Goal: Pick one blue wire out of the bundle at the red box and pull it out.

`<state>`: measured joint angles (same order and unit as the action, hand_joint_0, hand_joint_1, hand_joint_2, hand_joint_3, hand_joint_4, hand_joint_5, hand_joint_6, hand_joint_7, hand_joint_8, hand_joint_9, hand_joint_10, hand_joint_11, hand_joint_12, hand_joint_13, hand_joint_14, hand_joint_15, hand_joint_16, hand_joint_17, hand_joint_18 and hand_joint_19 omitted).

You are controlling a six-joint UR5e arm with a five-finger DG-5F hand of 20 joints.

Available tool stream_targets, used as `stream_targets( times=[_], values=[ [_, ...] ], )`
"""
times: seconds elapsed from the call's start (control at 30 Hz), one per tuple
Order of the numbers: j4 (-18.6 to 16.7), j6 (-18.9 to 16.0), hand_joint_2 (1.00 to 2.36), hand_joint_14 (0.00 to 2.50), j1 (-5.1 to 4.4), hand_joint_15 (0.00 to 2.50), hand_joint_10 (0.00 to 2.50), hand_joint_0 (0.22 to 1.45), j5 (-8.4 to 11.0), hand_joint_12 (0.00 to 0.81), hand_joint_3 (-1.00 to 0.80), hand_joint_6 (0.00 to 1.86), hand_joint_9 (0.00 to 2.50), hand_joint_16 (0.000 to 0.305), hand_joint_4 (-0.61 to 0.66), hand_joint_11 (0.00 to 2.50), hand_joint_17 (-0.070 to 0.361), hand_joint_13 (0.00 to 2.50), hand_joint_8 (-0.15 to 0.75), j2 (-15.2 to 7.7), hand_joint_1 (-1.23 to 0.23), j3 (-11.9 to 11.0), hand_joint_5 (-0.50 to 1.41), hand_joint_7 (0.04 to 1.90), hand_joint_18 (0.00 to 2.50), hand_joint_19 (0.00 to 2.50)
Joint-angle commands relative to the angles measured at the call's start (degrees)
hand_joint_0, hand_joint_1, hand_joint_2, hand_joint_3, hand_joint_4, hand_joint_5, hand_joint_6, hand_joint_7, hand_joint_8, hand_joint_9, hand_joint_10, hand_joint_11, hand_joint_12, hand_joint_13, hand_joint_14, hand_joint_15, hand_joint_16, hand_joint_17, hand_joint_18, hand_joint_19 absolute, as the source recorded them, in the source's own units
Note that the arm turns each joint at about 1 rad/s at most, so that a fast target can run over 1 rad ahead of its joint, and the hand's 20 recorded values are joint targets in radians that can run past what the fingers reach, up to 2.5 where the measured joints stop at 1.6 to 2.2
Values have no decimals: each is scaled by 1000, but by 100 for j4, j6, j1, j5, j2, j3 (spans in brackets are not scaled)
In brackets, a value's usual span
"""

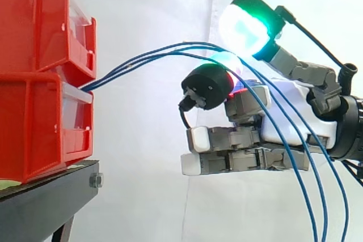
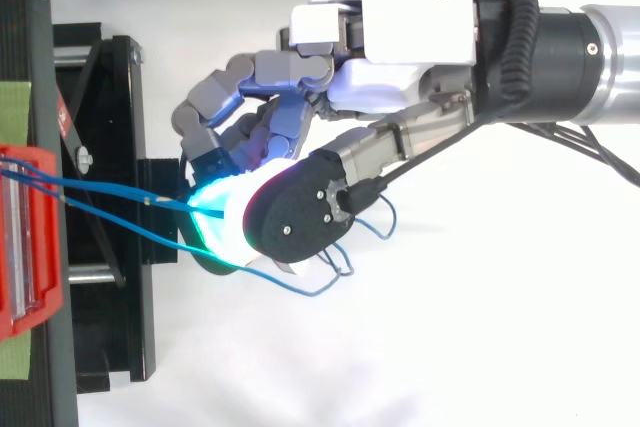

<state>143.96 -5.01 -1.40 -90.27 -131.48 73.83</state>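
Several thin blue wires (image 1: 147,56) come out between the two stacked red bins (image 1: 34,83) and arc rightwards to my hand (image 1: 295,111), then drop away at the lower right. From above, two wires (image 2: 110,190) leave the red bin (image 2: 30,237) and run into the glowing cyan pads; a third sags below the hand (image 2: 400,77) and loops back. My hand is a short way right of the bins, its fingers curled, with a blue wire pinched between glowing pads (image 1: 227,60). One green-lit fingertip (image 1: 247,24) stands up above the wires.
The bins rest on a black stand (image 1: 45,202) with a bolt at its corner. Its black frame (image 2: 120,147) lies under and left of the hand. A white curtain is behind everything.
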Motion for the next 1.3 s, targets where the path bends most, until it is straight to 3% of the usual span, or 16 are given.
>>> stream_targets(
  times=[0.0, 0.33, 0.73, 1.0, 1.17, 1.27],
  values=[
    [0, 0, 1011, 21, 0, 529, 29, 579, 0, 368, -371, 819, 1203, 57, 158, 882, 129, 658, 239, 0, -633, 0, -91, 1361, 362, 489],
    [0, 0, 1017, 23, 0, 530, 30, 582, 0, 368, -253, 840, 1194, 57, 174, 909, 127, 664, 234, 0, -835, 0, -98, 1371, 382, 459],
    [-9, 0, 1001, 22, 0, 508, 29, 615, 0, 362, -485, 837, 1131, 57, 202, 892, 128, 623, 216, 0, -925, 0, -109, 1355, 366, 414],
    [-9, 0, 1000, 20, 0, 513, 27, 467, 0, 398, -500, 830, 1180, 65, 198, 868, 145, 655, 263, 0, -667, 0, -103, 1321, 402, 451],
    [-9, 0, 1000, 22, 0, 522, 28, 493, 0, 392, -500, 780, 1203, 63, 170, 841, 141, 655, 233, 0, -431, 0, -81, 1288, 375, 488],
    [-9, 0, 1001, 23, 0, 528, 28, 546, 0, 375, -480, 751, 1205, 59, 147, 852, 133, 647, 218, 0, -393, 0, -73, 1327, 344, 502]
  ],
)
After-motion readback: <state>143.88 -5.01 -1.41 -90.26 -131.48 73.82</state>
